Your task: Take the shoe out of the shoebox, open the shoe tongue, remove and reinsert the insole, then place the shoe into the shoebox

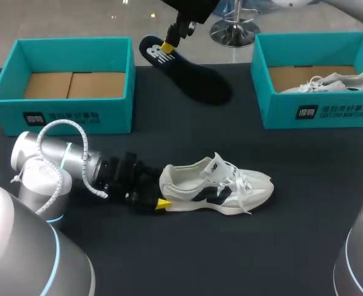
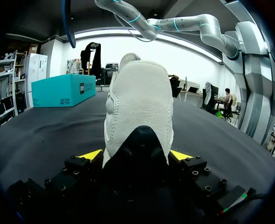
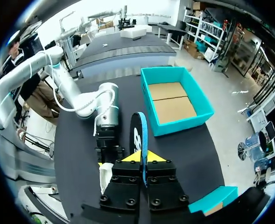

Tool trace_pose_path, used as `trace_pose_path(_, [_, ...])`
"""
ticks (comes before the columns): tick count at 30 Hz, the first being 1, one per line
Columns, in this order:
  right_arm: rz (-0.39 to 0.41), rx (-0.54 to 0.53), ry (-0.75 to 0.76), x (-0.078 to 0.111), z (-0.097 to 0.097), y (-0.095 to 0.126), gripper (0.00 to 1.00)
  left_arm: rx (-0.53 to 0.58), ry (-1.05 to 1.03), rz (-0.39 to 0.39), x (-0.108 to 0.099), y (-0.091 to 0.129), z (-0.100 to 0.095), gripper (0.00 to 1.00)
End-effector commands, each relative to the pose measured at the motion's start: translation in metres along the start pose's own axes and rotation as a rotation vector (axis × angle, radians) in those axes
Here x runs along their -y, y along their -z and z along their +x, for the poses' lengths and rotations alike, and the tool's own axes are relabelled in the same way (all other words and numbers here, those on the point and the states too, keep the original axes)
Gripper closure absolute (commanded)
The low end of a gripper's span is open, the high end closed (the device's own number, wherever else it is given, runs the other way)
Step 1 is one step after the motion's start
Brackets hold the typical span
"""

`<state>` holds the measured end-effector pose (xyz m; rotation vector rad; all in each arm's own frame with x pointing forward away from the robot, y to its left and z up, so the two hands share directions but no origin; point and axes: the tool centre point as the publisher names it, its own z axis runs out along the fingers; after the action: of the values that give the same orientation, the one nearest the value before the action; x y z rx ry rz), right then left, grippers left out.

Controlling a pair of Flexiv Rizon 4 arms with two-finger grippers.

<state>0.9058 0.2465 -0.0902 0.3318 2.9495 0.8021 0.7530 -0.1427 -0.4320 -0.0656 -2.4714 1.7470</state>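
I judge we are midway through the insole step: the insole is out of the shoe and not yet back in. My left pincer [image 2: 136, 156] is clamped on the heel of the white shoe [image 1: 218, 185], one yellow tip on each side, and the shoe lies on its sole on the table [image 1: 187, 259] with its toe pointing away from that arm. My right pincer [image 1: 167, 46] pinches the dark insole [image 1: 193, 74] at one end, pressed against both of its faces, and holds it above the far part of the table between the two boxes. Its broad free end slopes down towards the shoe (I can't tell whether that end touches the table). The next move, as I see it, is to bring the free end over the shoe's opening and slide it in along the sole while the left pincer keeps the heel steady; the laces and tongue may catch it. The left shoebox [image 1: 70, 114] shows only its cardboard floor, so I expect the shoe to end there. The right shoebox [image 1: 329, 111] holds a second white shoe [image 1: 335, 82]. There is dark print on both box fronts and a white logo on the insole beside my pincer.
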Motion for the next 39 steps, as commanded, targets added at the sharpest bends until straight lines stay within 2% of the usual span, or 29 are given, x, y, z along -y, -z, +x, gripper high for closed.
trace_pose_path(1, [-0.025,0.004,-0.145,-0.009,0.002,0.015,1.00,0.001,0.000,-0.001,-0.004,-0.002,0.000,1.00])
trace_pose_path(4, [-0.022,-0.016,-0.246,-0.018,0.005,0.027,1.00,0.001,0.000,-0.001,-0.004,-0.002,0.000,1.00])
trace_pose_path(9, [-0.116,-0.095,-0.377,-0.024,0.010,0.043,1.00,0.001,0.000,-0.001,-0.004,-0.002,0.000,1.00])
trace_pose_path(12, [-0.209,-0.120,-0.420,-0.024,0.011,0.053,1.00,0.001,0.000,-0.001,-0.004,-0.002,0.000,1.00])
trace_pose_path(15, [-0.334,-0.114,-0.412,-0.016,0.011,0.061,1.00,0.001,0.000,-0.001,-0.004,-0.002,0.000,1.00])
trace_pose_path(17, [-0.433,-0.091,-0.330,-0.014,0.011,0.067,1.00,0.001,0.000,-0.001,-0.004,-0.002,0.000,1.00])
trace_pose_path(33, [-0.433,-0.091,-0.330,-0.014,0.011,0.067,1.00,0.001,0.000,-0.001,-0.004,-0.002,0.000,1.00])
trace_pose_path(36, [-0.467,-0.115,-0.456,-0.011,0.017,0.074,1.00,0.001,0.000,-0.001,-0.004,-0.002,0.000,1.00])
trace_pose_path(39, [-0.466,-0.131,-0.551,-0.008,0.024,0.085,1.00,0.001,0.000,-0.001,-0.004,-0.002,0.000,1.00])
